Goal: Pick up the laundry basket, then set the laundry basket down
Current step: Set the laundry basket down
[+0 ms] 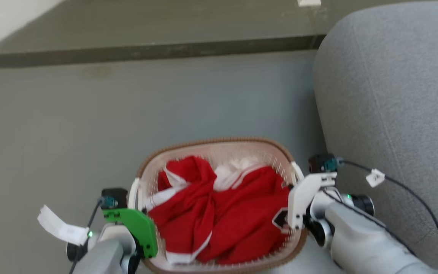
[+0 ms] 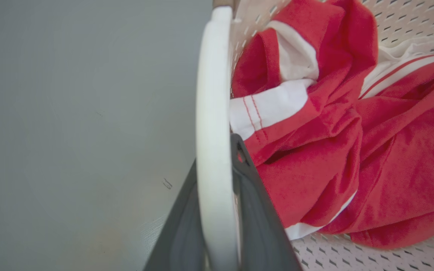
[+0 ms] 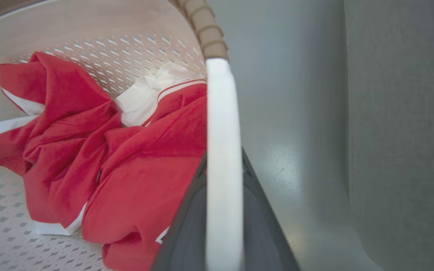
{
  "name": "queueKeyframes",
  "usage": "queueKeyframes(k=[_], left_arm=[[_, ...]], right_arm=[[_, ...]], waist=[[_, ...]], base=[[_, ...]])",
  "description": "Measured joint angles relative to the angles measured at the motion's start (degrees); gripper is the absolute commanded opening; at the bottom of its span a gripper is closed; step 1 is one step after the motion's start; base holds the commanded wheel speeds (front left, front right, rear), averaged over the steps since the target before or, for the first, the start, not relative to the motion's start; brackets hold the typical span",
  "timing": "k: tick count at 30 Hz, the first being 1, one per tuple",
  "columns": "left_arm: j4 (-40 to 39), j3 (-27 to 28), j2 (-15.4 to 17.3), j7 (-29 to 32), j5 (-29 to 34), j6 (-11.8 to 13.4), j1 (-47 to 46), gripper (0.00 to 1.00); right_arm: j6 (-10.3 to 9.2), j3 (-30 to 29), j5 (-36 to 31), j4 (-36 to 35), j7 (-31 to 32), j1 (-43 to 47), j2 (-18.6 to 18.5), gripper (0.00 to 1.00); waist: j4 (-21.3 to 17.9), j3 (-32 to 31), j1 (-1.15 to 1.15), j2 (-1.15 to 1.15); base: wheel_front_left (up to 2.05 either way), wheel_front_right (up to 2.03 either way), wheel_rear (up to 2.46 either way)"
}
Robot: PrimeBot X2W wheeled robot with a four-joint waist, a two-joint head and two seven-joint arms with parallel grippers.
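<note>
I am clamping my left fingers (image 2: 256, 218) on the left handle (image 2: 211, 131) and my right fingers (image 3: 185, 233) on the right handle (image 3: 222, 150) of the laundry basket (image 1: 219, 144). It is sitting between my arms over the grey floor (image 1: 89, 121), just beside a grey upholstered seat (image 1: 394, 95) (I cannot tell whether its base is touching down). I am judging that both wrists should be travelling level and together, so the red-and-white garment (image 1: 222, 213) is not tipping out. The basket is showing an oval cream perforated wall under a brown woven-look rim.
</note>
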Motion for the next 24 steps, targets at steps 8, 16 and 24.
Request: queueKeyframes(k=[8,16,24], left_arm=[[-0.4,0.9,0.2,-1.1,0.1,0.8,-5.7,0.0],[-1.2,1.6,0.3,-2.9,0.8,2.0,-11.1,0.0],[-1.5,1.7,0.5,-4.1,2.2,2.8,-15.2,0.0]], right_arm=[[-0.02,-0.6,-0.5,0.2,-1.1,-6.9,-0.2,0.0],[-0.04,-1.2,-0.8,0.5,-3.0,-12.5,-0.5,0.0],[-0.11,-1.5,-1.0,0.5,-4.6,-16.4,-0.8,0.0]], waist=[[0.3,6.3,0.0,0.0],[0.6,12.7,0.01,0.0],[0.8,18.4,0.01,0.0]], base=[[0.0,0.0,0.0],[0.0,0.0,0.0],[0.0,0.0,0.0]])
